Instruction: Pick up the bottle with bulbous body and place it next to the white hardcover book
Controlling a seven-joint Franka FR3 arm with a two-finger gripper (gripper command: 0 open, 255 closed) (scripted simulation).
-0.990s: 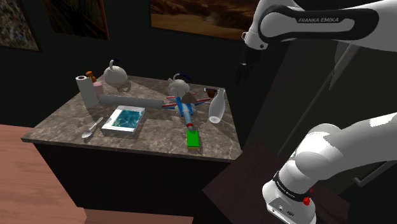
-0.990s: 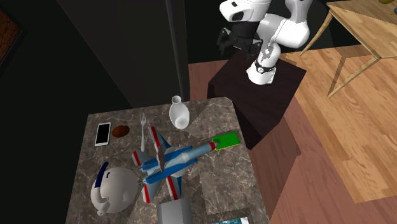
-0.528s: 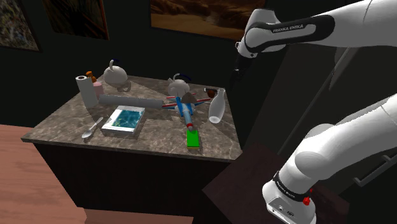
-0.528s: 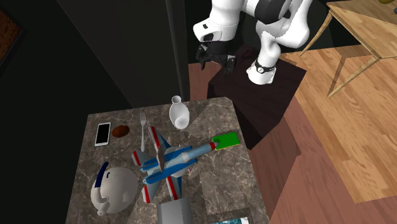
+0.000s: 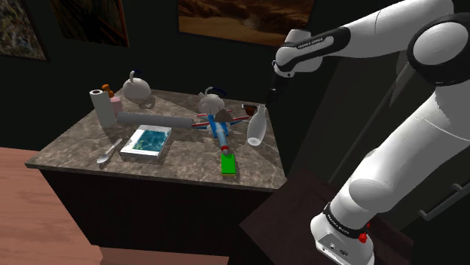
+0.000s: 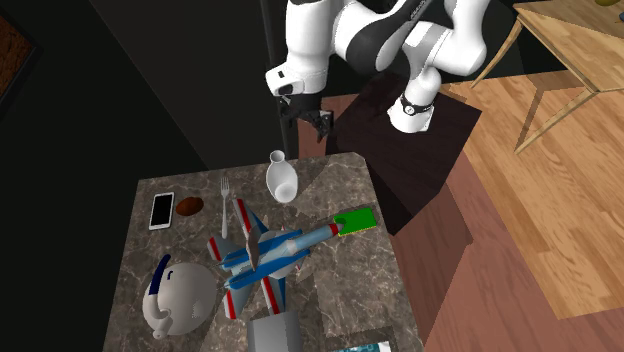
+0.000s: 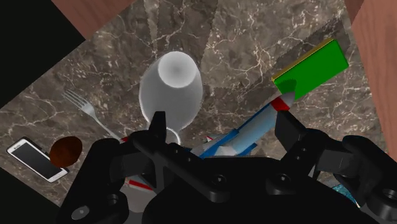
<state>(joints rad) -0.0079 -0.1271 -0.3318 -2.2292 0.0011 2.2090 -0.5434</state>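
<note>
In the wrist view, the gripper hides the plane amidships, the fork handle and part of the bottle. In the second exterior view, the bottom edge cuts off the book and a grey object. In the shoulder view, the small items behind the paper roll are too small to identify.

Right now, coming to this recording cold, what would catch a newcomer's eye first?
The white arm bends over the dark marble table, its open hand hanging above a white bottle near the table's corner. Next come the blue and red toy plane in the table's middle and the bright green sponge by its nose, at the table's edge.
</note>
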